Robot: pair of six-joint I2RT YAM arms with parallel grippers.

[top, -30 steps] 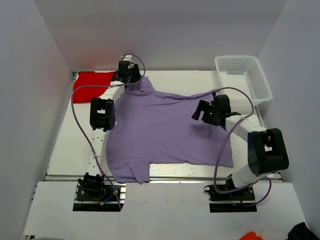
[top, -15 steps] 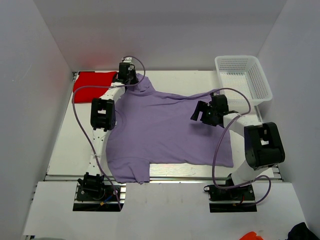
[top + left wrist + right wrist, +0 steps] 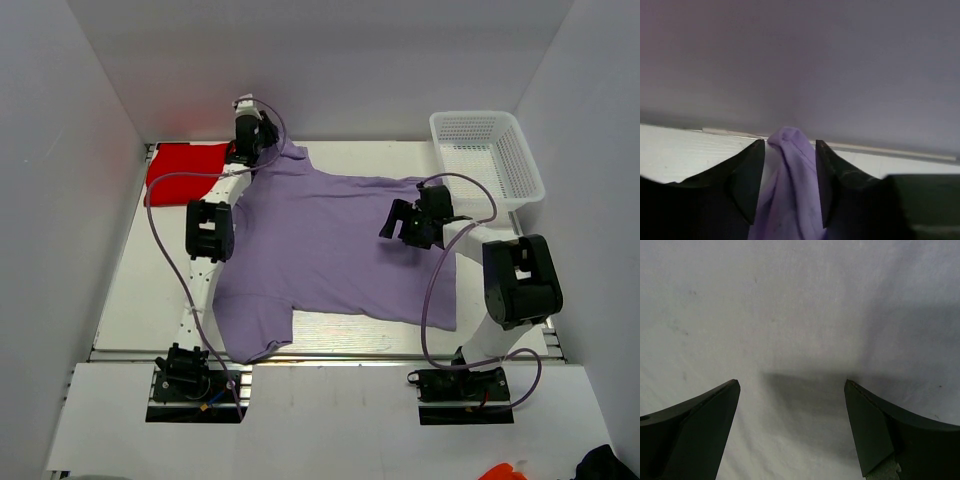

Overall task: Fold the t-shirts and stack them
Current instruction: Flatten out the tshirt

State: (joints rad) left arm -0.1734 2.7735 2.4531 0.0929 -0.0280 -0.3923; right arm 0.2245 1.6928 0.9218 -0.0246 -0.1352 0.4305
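1. The light purple, short-sleeved cloth t-shirt lies spread mostly flat across the middle of the white table. One sleeve is at the near left, and the far-left corner is drawn up off the surface. The bright red shirt, folded into a neat rectangle, sits in the far left corner, partly hidden by the left arm.
2. The left gripper is letting go of that raised corner. Its wrist view shows a bunched ridge of purple cloth loose between the two parted dark fingers.
3. The right gripper hovers over the right side of the purple shirt. Its fingers are spread wide with nothing between them.
4. The shirt looks light, limp and soft, so it would likely sag and crease from a single hold. Pinching small folds at the hem, shoulders or corners, one with each arm, should keep an edge straight.
5. Only the left wrist view proves the fingers are parted, because the overhead view hides those fingertips. The right wrist view shows just a pale surface and a shadow, while the overhead view places that gripper above the shirt. Only the overhead view shows the white plastic mesh basket at the far right.
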